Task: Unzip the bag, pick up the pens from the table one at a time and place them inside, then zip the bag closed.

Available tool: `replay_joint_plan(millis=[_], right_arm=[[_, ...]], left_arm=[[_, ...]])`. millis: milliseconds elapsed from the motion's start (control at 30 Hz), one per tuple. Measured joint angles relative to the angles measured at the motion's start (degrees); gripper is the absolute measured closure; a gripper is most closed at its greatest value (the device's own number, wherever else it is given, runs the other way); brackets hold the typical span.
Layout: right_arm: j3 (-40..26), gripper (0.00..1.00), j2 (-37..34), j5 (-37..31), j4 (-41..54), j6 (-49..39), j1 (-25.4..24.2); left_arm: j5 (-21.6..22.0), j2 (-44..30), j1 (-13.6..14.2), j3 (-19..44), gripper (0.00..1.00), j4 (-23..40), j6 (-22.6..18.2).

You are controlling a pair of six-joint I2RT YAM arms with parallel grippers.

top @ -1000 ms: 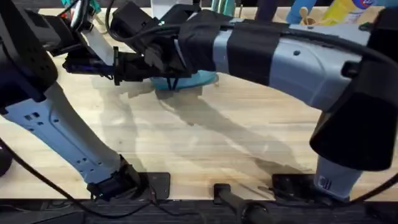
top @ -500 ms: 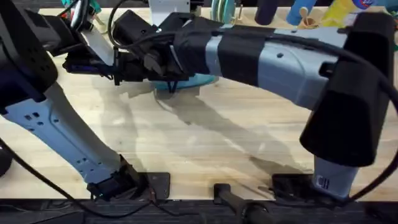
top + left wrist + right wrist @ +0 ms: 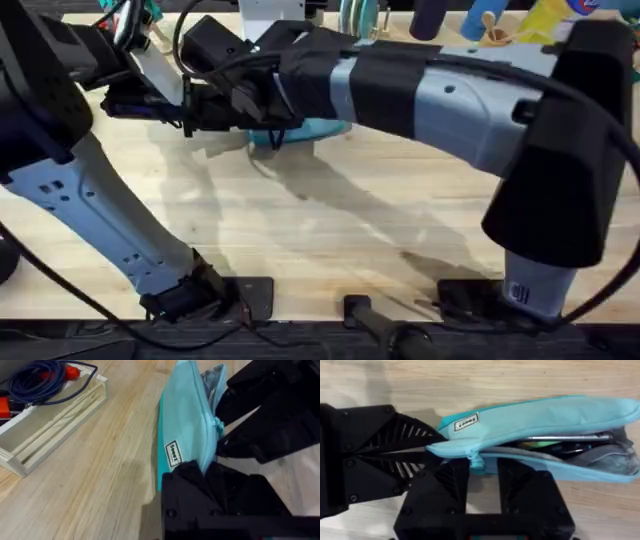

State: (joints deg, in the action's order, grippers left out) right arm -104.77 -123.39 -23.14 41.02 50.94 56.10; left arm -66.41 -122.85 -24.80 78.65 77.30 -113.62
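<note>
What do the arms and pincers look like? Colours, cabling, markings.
Both arms have light grey links with black joint housings. The right arm carries a wide black band and a small logo near its base; the left arm has screw holes along its grey link. Thin black cables loop along both. The left pincer and right pincer are black, the left one ribbed.

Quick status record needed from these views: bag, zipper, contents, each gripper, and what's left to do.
bag: teal pouch lying on the table
zipper: partly open, mouth gaping along the long edge
contents: pens inside the opening
left gripper: shut on the bag's end
right gripper: at the zipper pull, on the bag's edge
nearby: white tray holding a blue cable
remaining: zip the bag closed
</note>
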Motion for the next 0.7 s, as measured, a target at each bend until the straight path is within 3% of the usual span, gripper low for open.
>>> replay_joint_plan(millis=[500,700], right_arm=[[0.0,0.954,0.0,0.0,-0.75,0.02,0.0],[0.0,0.958,0.0,0.0,-0.73,0.02,0.0]], left_arm=[[0.0,0.0,0.0,0.02,0.959,-0.01,0.0],[0.0,0.0,0.0,0.02,0.959,0.01,0.0]])
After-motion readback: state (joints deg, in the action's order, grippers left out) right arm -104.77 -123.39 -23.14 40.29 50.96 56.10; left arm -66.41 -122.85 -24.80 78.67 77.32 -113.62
